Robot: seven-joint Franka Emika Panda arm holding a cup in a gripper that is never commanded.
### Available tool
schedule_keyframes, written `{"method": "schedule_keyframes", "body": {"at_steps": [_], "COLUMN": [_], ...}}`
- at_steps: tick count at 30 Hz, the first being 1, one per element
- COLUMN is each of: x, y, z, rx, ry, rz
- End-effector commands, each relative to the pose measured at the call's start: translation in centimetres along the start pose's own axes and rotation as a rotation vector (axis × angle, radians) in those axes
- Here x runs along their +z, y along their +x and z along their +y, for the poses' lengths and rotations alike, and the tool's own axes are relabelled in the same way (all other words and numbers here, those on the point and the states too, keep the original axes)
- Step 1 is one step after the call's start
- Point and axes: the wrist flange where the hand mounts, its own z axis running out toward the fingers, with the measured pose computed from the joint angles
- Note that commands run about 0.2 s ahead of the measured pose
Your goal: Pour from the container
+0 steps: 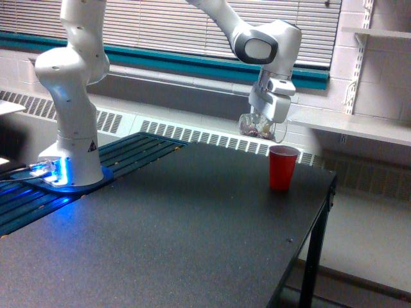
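Black tabletop (160, 244) fills most of my view, and I see the red cup (282, 167) standing upright near its far edge on the exterior view's right, with the clear plastic container (258, 126) hanging in the air above it and a little toward the exterior view's left. From here I judge a miss is unlikely: the container's mouth is over the cup's opening, so tipping now would drop the reddish and pale bits into the cup. Its long axis looks tilted off vertical, but I cannot tell which way the mouth points. The gripper (268, 115) comes down onto the container and seems clamped on it, though I cannot make out the fingers themselves
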Motion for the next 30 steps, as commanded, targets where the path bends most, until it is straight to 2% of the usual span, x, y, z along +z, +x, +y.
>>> {"method": "schedule_keyframes", "body": {"at_steps": [1,11,30], "x": [-0.54,-0.67,-1.14], "y": [0.12,-0.03,0.46], "z": [0.53,0.92,1.31], "rx": [-0.036,-0.048,-0.076], "ry": [-0.007,-0.013,-0.022], "rz": [-0.025,-0.061,-0.097]}}
